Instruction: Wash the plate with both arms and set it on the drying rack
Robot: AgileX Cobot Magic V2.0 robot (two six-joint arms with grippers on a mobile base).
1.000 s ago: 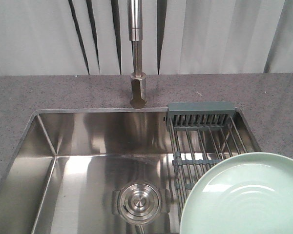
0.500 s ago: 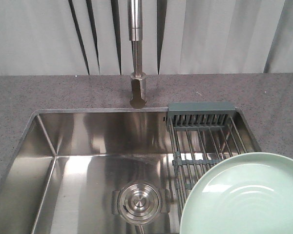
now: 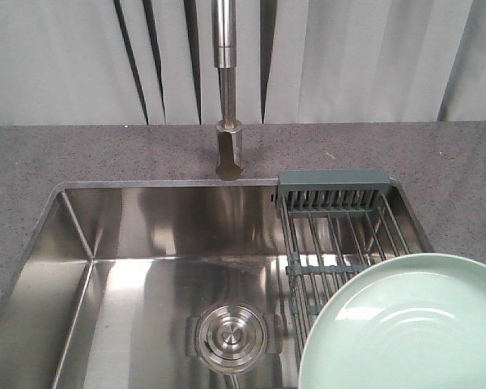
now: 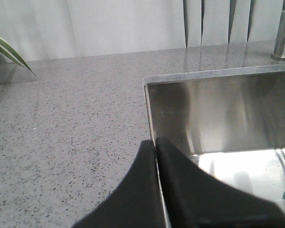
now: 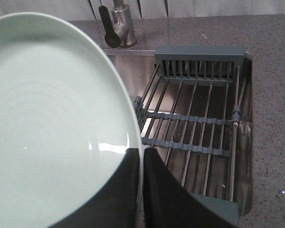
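Surface: you have a grey speckled stone surface set around a steel sink, with a steel faucet at the back edge.
Room: a pale pleated curtain hangs behind the surface.
Front view only: the round drain is in the sink floor. The plate is at lower right, over the near end of the drying rack.
Right wrist view only: your right fingers are clamped on the plate's rim, one on each side.
Left wrist view only: your left fingers are pressed together at the sink's left rim. A striped leaf shows at upper left.
Plate facing: hollow face up. It is round, so it has no long axis. You cannot tell whether it touches the rack.
Rack axis: the rods run near to far, with the slotted compartment at the far end.
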